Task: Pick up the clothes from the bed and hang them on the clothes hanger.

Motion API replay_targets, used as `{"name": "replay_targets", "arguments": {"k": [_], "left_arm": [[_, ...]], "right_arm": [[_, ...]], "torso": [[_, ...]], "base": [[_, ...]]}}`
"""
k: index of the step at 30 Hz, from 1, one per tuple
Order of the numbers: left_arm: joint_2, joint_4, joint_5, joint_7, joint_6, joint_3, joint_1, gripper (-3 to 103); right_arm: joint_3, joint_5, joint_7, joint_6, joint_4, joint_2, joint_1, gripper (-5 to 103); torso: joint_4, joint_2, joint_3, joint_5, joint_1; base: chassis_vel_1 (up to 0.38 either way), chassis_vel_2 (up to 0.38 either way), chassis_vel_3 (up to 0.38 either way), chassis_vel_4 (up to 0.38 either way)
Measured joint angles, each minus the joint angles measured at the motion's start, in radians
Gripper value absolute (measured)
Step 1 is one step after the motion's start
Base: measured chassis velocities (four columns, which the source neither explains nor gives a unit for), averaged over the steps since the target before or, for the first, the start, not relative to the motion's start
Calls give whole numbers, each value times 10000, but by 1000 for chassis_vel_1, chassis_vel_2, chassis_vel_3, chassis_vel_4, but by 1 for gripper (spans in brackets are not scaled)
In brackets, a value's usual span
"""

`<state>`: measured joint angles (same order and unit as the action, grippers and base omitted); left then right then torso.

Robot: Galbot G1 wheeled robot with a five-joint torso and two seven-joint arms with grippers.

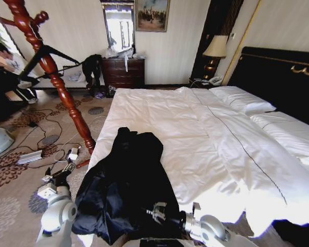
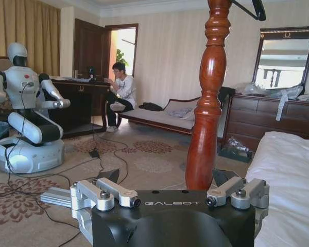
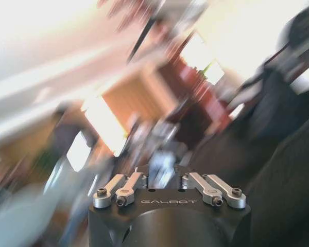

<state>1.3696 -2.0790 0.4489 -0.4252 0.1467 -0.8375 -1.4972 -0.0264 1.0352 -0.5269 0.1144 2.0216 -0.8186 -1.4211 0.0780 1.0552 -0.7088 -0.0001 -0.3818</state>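
Here the clothes (image 1: 126,190) lie on the bed (image 1: 206,139); right gripper (image 1: 155,212) beside them.

the head view looks forward and down from the foot of the bed (image 1: 195,134), toward the dresser (image 1: 122,72). the left wrist view sits low beside the bed (image 2: 286,175), facing level past the red wooden post (image 2: 208,103) just ahead toward the dresser (image 2: 270,118); both share these. the right wrist view, blurred, looks out across the room past dark cloth.
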Motion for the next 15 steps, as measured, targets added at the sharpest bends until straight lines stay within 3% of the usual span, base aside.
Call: {"name": "replay_targets", "arguments": {"k": [1,2,4,5,6,7,8,9,11,15], "left_arm": [[0,0,-3,-4,3,-6,-11,100],[0,0,-3,-4,3,-6,-11,100],[-1,-4,-8,-20,6,-37,-40,100],[-8,-11,-9,-24,7,-53,-60,100],[-16,-20,-9,-32,8,-69,-71,100],[-39,-51,0,-37,8,-102,-91,100],[-39,-51,0,-37,8,-102,-91,100],[-52,-68,11,-35,8,-124,-97,100],[-88,-145,27,-44,8,-211,-132,100],[-170,-337,39,-40,8,-343,-253,100]], "right_arm": [[-93,423,520,199,161,-92,87,30],[-93,423,520,199,161,-92,87,30],[-267,1104,1945,524,468,-320,389,41],[-287,1429,3512,553,625,-488,712,46],[-278,1729,4476,454,683,-611,987,46],[-231,2309,6156,102,625,-849,1616,57],[-231,2309,6156,102,625,-849,1616,57],[-198,2569,6982,-125,447,-964,2009,57],[-36,2941,8471,-626,-585,-1228,3255,68],[351,3061,8809,-1340,-2220,-1541,4796,79]], "torso": [[-1,0,0,-1,0],[-1,0,0,-1,0],[-2,0,0,0,0],[0,0,0,-1,0],[2,0,0,-2,0],[2,1,0,-2,0],[2,1,0,-2,0],[0,0,0,1,0],[-6,-1,-1,0,-1],[-1,-2,-2,2,-2]], "base": [[0,0,0,0],[0,0,0,0],[0,0,0,0],[0,0,0,0],[0,0,0,0],[0,0,0,0],[0,0,0,0],[0,0,0,0],[0,0,0,0],[0,0,0,0]]}}
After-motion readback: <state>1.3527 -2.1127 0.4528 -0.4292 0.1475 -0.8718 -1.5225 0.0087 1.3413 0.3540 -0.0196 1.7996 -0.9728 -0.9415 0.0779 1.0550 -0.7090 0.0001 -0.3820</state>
